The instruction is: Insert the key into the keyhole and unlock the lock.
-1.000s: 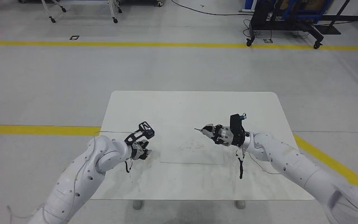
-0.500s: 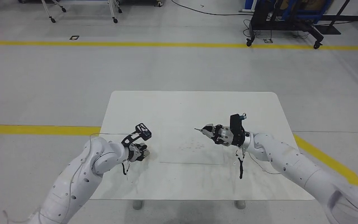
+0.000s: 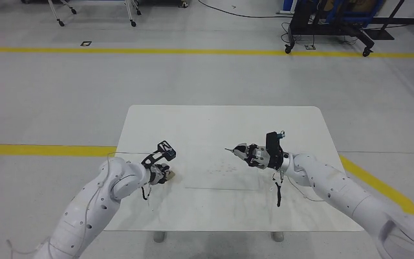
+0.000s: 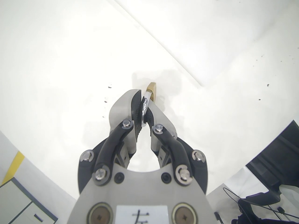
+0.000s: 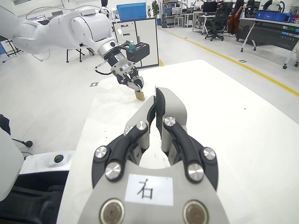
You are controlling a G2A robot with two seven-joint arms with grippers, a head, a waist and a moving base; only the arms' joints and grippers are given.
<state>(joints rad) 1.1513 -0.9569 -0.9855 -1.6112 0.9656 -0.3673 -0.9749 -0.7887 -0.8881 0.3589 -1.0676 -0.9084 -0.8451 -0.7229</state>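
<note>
A brass padlock [image 5: 140, 95] stands on the white table [image 3: 213, 123] near its left edge, and my left gripper [image 5: 136, 85] is shut on its silver shackle [image 4: 144, 106]. In the left wrist view the brass body [image 4: 153, 89] pokes out past the left gripper [image 4: 143, 94]. In the top view the padlock [image 3: 170, 173] is a tan spot at the left gripper [image 3: 165, 173]. My right gripper [image 3: 240, 151] hovers over the table's middle, shut on a thin key [image 3: 228, 150] that points toward the lock. The key [image 5: 155, 89] shows edge-on at the right gripper [image 5: 156, 92].
A thin clear sheet [image 3: 213, 176] lies flat on the table's middle, with dark specks on it; its corner [image 4: 198, 85] lies close to the lock. A black cable [image 3: 278, 191] hangs from the right arm. A grey cabinet [image 5: 142, 40] stands beyond the table.
The left gripper moved a little and closed on the padlock's shackle. The right arm and key have not moved.
</note>
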